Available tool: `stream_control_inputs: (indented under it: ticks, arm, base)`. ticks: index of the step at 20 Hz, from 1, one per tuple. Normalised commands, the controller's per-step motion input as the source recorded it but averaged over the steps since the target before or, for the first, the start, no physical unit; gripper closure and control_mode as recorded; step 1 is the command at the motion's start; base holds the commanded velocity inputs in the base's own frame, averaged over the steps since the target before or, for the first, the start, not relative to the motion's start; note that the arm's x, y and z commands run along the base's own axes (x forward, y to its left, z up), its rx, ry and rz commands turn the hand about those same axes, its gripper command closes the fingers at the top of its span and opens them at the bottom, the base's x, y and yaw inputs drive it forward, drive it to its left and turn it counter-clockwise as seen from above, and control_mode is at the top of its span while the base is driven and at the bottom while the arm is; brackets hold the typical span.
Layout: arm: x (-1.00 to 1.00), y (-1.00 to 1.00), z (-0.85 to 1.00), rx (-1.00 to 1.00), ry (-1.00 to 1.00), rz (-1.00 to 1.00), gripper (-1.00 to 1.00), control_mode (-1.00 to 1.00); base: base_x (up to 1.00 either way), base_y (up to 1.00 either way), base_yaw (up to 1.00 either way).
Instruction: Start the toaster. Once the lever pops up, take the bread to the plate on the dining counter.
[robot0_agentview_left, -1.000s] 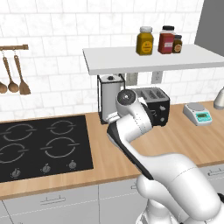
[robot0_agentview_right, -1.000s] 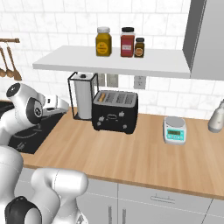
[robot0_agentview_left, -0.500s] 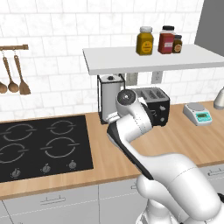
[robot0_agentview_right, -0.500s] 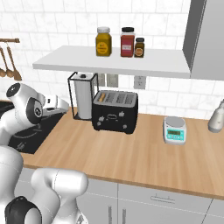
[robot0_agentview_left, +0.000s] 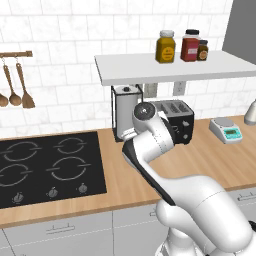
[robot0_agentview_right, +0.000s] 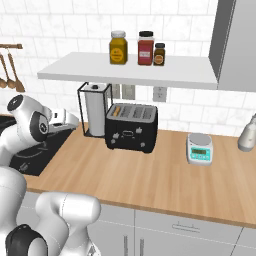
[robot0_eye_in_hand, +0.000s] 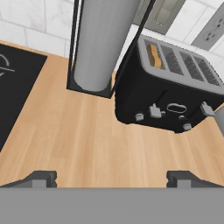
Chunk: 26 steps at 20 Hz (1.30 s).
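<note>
Hand view: the pincer (robot0_eye_in_hand: 111, 177), wide open and empty, faces the toaster (robot0_eye_in_hand: 170, 96) at one o'clock; an off-line approach risks striking the paper-towel roll (robot0_eye_in_hand: 101, 43) at eleven, missing the lever.

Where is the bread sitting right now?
The bread sits in the toaster's leftmost slot, on the side nearest the paper-towel roll, on the wall counter under the shelf.
</note>
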Motion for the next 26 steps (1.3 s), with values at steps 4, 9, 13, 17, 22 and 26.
stream_control_inputs:
  ticks: [4,9,13,17,22,26]
  arm:
    - [0.00,0.00,0.00,0.00,0.00,0.00,-1.00,-1.00]
    - [0.00,0.00,0.00,0.00,0.00,0.00,-1.00,-1.00]
    - [0.00,0.00,0.00,0.00,0.00,0.00,-1.00,-1.00]
    - [0.00,0.00,0.00,0.00,0.00,0.00,-1.00,-1.00]
    - [0.00,0.00,0.00,0.00,0.00,0.00,-1.00,-1.00]
    - [0.00,0.00,0.00,0.00,0.00,0.00,-1.00,-1.00]
  base:
    - [0.00,0.00,0.00]
    - [0.00,0.00,0.00]
    - [0.00,0.00,0.00]
    - [0.00,0.00,0.00]
    - [0.00,0.00,0.00]
    - [0.00,0.00,0.00]
